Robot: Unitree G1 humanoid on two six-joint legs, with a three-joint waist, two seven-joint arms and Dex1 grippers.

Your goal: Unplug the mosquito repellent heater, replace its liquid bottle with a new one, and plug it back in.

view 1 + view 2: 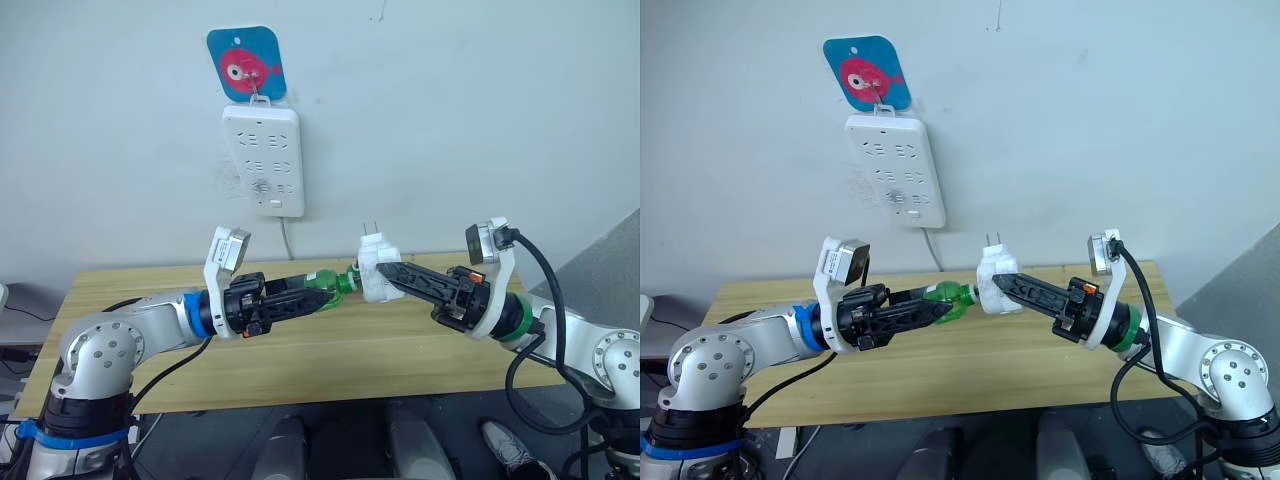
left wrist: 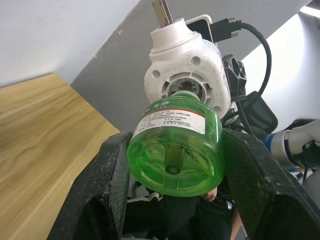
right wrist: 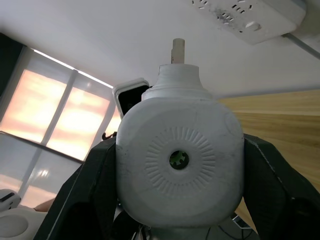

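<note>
So here's where I'm at. The mosquito repellent heater [image 1: 376, 268] is already out of the white power strip [image 1: 263, 160] on the wall, so the unplug part looks done. My right tool [image 1: 393, 277] has its two black fingers clamped on either side of the heater body, holding it up in the air over the wooden surface [image 1: 330, 350], prongs pointing up. My left tool [image 1: 322, 289] is closed around a green liquid bottle [image 1: 330, 283], squeezing its sides, with the neck end pointed straight at the heater's underside.

From the left wrist view the bottle's neck sits right at the round socket in the heater's base, and through the right wrist view I can see a bit of green in the hole on the heater's face, so the bottle is at least partly in. What I honestly can't tell is whether this is the old bottle coming out or the new one going in. No second bottle shows on the surface in the head views.

Either way, my read is we're mid-swap. Still left: finishing the bottle change, then lifting the heater back to the strip and pushing the prongs into a socket.
</note>
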